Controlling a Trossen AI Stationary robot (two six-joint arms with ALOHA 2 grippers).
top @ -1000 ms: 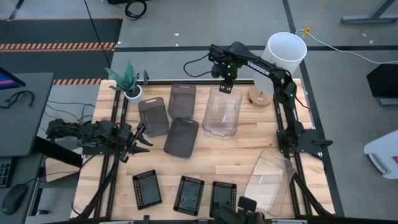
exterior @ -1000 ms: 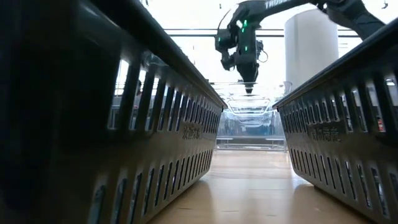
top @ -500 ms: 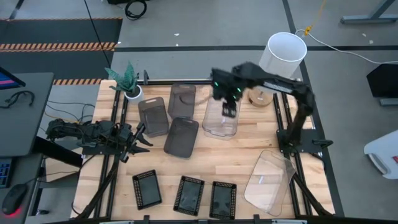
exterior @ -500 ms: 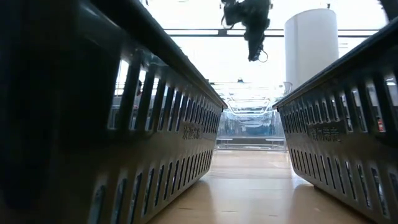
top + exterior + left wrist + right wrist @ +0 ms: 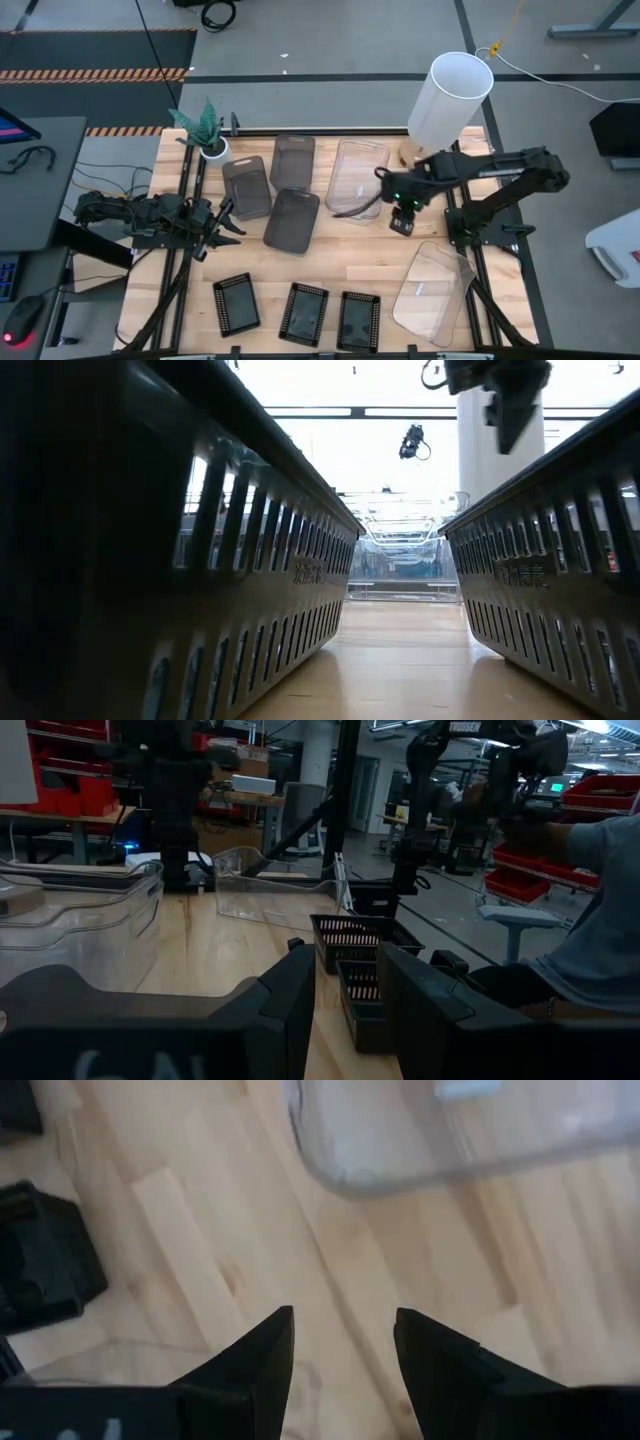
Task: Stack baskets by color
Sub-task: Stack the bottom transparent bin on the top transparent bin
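Two clear baskets show: one (image 5: 358, 178) stands at the far middle, one (image 5: 432, 290) at the near right. Three smoky grey baskets (image 5: 292, 220) lie left of the far clear one. Three black mesh baskets (image 5: 303, 313) sit in a row along the near edge. My right gripper (image 5: 403, 224) hangs open above bare wood between the two clear baskets, pointing down. In its wrist view nothing lies between the fingers of my right gripper (image 5: 340, 1320), and beyond them is a clear basket's corner (image 5: 450, 1130). My left gripper (image 5: 222, 222) rests open at the left edge.
A tall white cylinder (image 5: 450, 95) and a round wooden disc (image 5: 415, 155) stand at the far right corner. A small potted plant (image 5: 205, 130) is at the far left. A person's sleeve (image 5: 600, 900) shows beyond the table in the left wrist view.
My right gripper has swept from above the far end of the far clear basket toward the near and right edges, passing over that basket. It now hangs past the basket's near right corner, with its wrist rolled. No basket has moved.
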